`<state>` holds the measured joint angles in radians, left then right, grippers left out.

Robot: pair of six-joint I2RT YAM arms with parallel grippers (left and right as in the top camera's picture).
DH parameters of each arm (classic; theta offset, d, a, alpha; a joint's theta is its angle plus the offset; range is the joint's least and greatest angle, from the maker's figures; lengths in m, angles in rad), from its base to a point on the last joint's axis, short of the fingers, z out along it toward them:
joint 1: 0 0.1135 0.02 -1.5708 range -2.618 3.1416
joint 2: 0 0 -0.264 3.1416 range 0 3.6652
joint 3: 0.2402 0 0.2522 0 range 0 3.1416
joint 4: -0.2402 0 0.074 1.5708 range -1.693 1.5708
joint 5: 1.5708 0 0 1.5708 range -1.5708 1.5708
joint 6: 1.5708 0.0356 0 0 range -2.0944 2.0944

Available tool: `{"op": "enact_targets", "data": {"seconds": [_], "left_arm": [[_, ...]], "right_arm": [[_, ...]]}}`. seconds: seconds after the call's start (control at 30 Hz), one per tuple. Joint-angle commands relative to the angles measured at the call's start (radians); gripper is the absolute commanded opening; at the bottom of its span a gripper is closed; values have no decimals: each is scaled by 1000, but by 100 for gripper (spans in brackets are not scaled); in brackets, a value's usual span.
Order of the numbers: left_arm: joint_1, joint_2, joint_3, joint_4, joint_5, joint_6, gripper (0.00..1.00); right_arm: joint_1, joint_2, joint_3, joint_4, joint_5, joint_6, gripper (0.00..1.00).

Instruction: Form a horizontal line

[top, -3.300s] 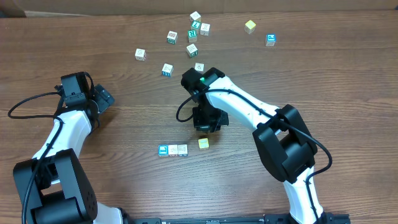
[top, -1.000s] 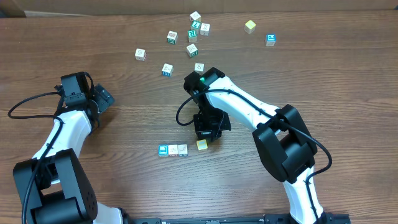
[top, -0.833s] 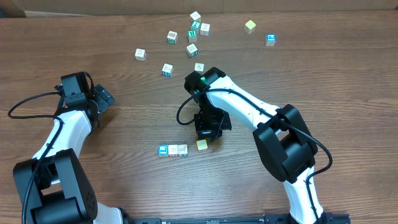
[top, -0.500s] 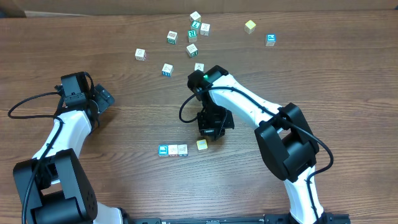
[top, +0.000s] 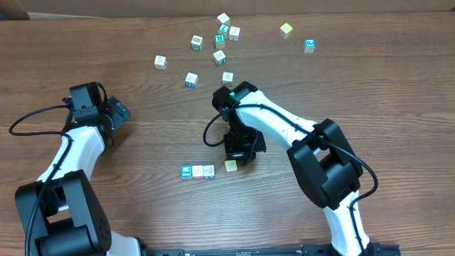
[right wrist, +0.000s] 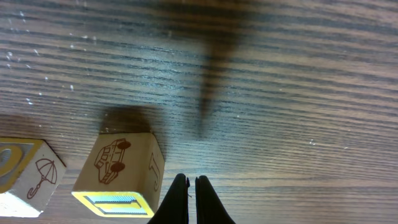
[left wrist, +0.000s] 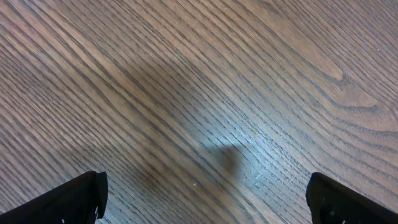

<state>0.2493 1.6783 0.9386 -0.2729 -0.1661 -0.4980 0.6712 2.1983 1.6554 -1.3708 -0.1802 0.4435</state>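
The pale yellow cube (top: 231, 166) sits just right of the three-cube row (top: 197, 171) on the worktop (top: 142, 213), slightly farther back. We judge it light, rigid and quick to slide, so grip opposite flat sides. Our right gripper (right wrist: 189, 188), pinched together and empty, hovers just beside it. Our left gripper (left wrist: 208, 198) gapes wide.

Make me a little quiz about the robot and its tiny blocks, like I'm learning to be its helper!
1. True or false: the right claw is holding the pale yellow toy cube.
2. How many cubes make up the row of small toy cubes beside the yellow one? A) two B) three C) five
3. Fill in: the left claw is ____ (open or shut).

Key: 1 false, it is shut and empty beside the cube, which sits on the table. 2 B. 3 open.
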Motion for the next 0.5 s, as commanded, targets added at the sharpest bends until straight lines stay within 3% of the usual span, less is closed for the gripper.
{"op": "enact_targets", "data": {"seconds": [0.0,0.47], "left_arm": [[-1,-5,13,0,-13,3,100],[-1,-5,13,0,-13,4,100]], "right_arm": [[2,-12,-6,4,-16,-7,4],[28,-12,-6,8,-43,-7,4]]}}
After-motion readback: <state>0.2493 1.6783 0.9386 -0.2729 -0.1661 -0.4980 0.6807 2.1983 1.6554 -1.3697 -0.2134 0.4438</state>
